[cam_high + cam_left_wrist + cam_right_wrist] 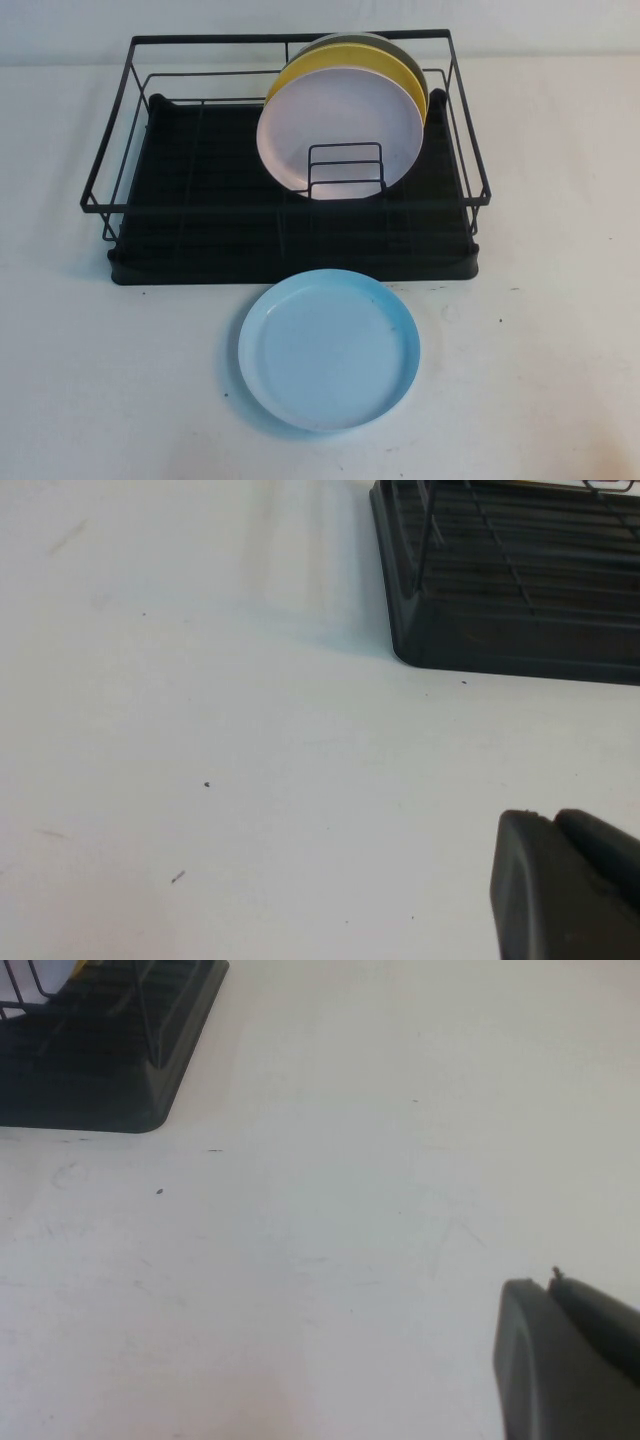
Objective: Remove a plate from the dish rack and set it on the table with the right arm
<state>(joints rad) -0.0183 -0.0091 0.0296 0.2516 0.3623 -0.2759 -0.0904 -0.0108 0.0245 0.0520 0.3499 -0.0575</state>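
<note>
The light sky-blue plate [329,349] lies flat on the off-white table [560,330], just in front of the black wire dish rack [200,220]. Neither arm shows in the high view. My left gripper [556,820] shows in the left wrist view, shut and empty, over bare table near the rack's front left corner [500,630]. My right gripper [553,1282] shows in the right wrist view, shut and empty, over bare table near the rack's front right corner [110,1080].
In the rack a pale lilac plate [340,125] stands upright against the small wire divider [346,170], with a yellow plate [300,70] and a dark olive plate [405,55] behind it. The rack's left half holds nothing.
</note>
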